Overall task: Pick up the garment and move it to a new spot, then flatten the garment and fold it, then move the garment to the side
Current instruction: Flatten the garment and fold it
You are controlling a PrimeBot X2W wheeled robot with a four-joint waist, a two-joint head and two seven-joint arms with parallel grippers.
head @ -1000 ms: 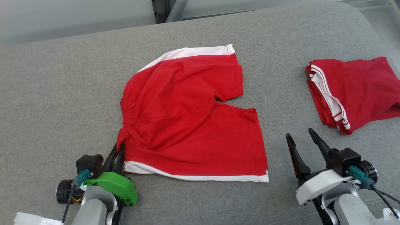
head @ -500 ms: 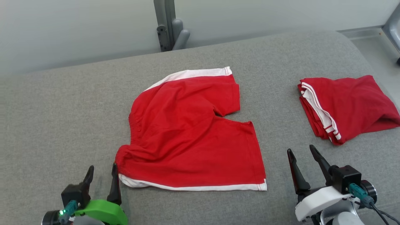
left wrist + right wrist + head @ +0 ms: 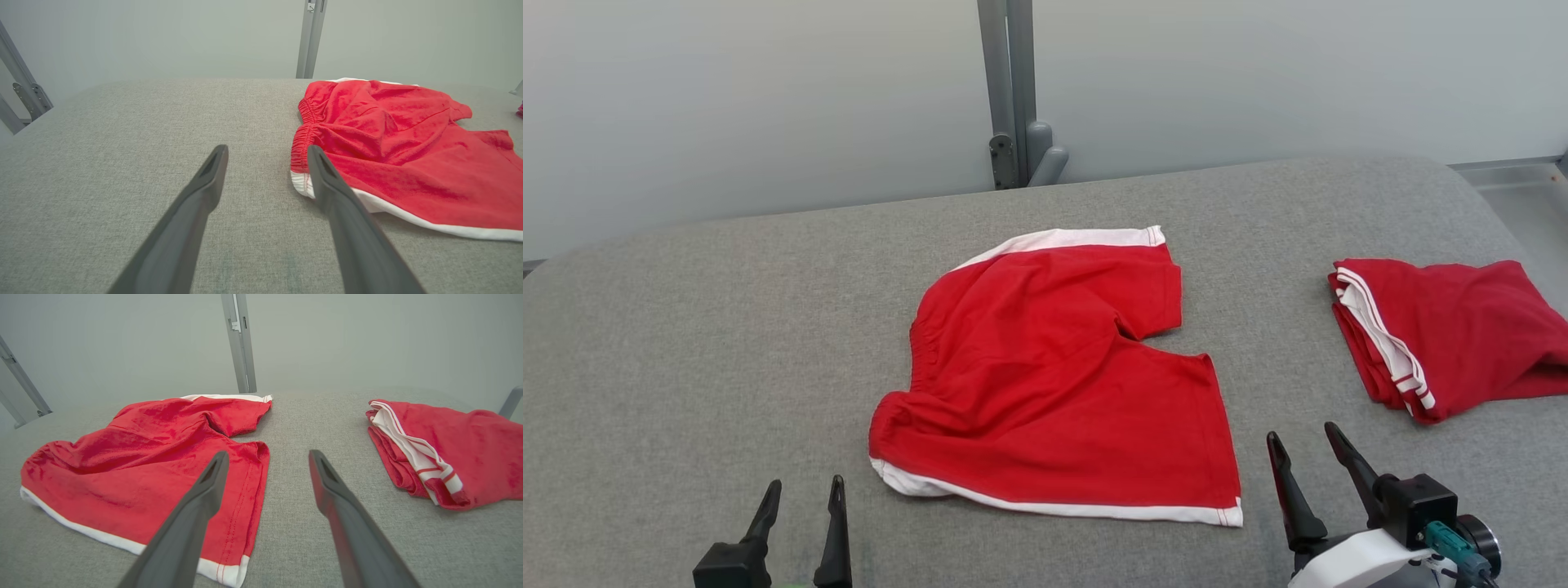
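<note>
Since a second ago the left hand (image 3: 804, 483) has let go of the waistband corner of the shorts (image 3: 1054, 384) and drawn back toward the near edge. The head camera has also tipped up, so the whole scene sits lower in its view.

A wide bare stretch of table (image 3: 686, 367) runs left of the shorts to the rounded left edge. A narrower bare strip lies behind them, up to the far edge, where a grey metal post (image 3: 1009, 82) stands against a pale wall. On the right, a clear gap separates the shorts from a folded garment (image 3: 1462, 335) that lies close to the right edge.

The left hand is spread wide and empty, its tips just near and left of the waistband corner, apart from the cloth. The right hand (image 3: 1301, 433) is equally wide open and empty, over bare table near the gap.

The shorts lie mid-table, mostly flat with soft creases. They are red knit with white side bands, a gathered elastic waist on the left, and legs pointing right with a notch between them. The folded garment is red with white striped trim, in stacked layers. Grey woven fabric covers the table.
</note>
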